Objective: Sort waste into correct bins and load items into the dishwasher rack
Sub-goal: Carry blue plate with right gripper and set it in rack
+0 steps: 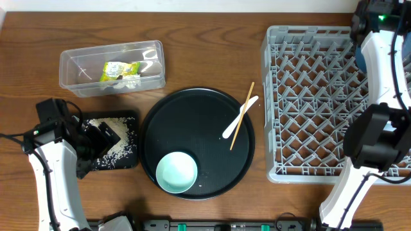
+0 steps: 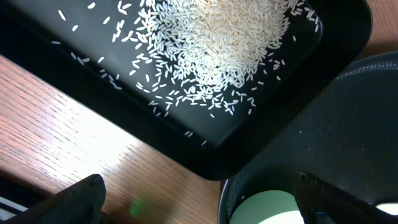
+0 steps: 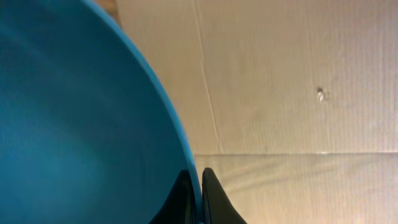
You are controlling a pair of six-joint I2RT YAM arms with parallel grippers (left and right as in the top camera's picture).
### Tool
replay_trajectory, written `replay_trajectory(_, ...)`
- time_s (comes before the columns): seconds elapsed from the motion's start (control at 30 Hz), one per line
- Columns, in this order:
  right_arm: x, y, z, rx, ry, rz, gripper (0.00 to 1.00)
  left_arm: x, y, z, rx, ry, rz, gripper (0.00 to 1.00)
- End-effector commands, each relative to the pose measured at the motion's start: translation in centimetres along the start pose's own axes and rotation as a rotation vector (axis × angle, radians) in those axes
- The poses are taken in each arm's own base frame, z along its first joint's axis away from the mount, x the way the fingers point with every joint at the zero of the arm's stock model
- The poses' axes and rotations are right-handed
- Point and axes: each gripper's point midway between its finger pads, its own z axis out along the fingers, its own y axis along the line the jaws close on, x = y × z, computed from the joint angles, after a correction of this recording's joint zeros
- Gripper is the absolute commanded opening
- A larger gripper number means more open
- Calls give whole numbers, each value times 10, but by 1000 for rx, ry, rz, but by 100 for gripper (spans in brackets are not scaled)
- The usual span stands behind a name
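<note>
**Overhead view.** Grey dishwasher rack at the right end of the wooden worktop. Sliver of blue bowl at the rack's far right edge, mostly hidden behind the white right arm. Round black tray at centre, carrying the mint-green bowl upright near its front-left rim. Chopstick and white utensil crossed on the tray's right side, far ends past the rim toward the rack. Clear tub at far left, holding the yellow-green wrapper. Shallow black tray just left of the round tray, rice inside. Left fingers spread wide above that tray's left half.

**Left wrist view.** Rice heaped toward the upper part of the shallow tray, loose grains scattered around the heap. Tray corner just beside the round tray's rim. Part of the mint-green bowl at the bottom edge. Fingertips at the two lower corners, far apart.

**Right wrist view.** Right fingers pressed together, pinching the rim of the blue bowl. Bowl interior filling the left half; pale creased surface behind.
</note>
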Motion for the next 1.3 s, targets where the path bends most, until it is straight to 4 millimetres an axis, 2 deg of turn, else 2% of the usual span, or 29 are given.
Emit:
replay_trajectory(0.0, 0, 0, -15, -31, -14, 69, 1, -1, 3, -1, -14, -1, 17, 98)
replay_trajectory(0.27, -13, 16, -40, -63, -65, 49, 1, -1, 3, -1, -15, 0, 17, 98)
replay_trajectory(0.4, -15, 36, -61, -118, -83, 39, 4, -1, 3, -1, -14, 1, 17, 98)
replay_trajectory(0.5, -10, 58, -77, -199, -85, 8, 33, -1, 3, -1, -15, 1, 17, 98)
replay_trajectory(0.6, -2, 86, -90, -335, -81, -32, 53, 0, 3, -1, -16, 3, 17, 98)
replay_trajectory(0.7, 7, 105, -99, -447, -54, -11, 64, 0, 3, -1, -15, 3, 16, 98)
replay_trajectory(0.77, 10, 111, -104, -503, -47, 0, 66, 0, 3, -1, -15, 3, 16, 98)
replay_trajectory(0.9, 8, 108, -119, -572, -75, 10, 69, 0, 3, -1, -15, 3, 16, 98)
replay_trajectory(1.0, 3, 101, -140, -639, -124, 34, 75, 0, 3, -1, -15, 2, 16, 98)
replay_trajectory(1.13, -5, 89, -183, -800, -233, 58, 83, 0, 3, -1, -15, 2, 16, 98)
replay_trajectory(1.2, -8, 82, -210, -905, -297, 76, 86, 0, 3, -1, -15, 2, 16, 98)
replay_trajectory(1.27, -8, 78, -246, -1052, -367, 76, 86, 0, 3, -1, -15, 2, 16, 98)
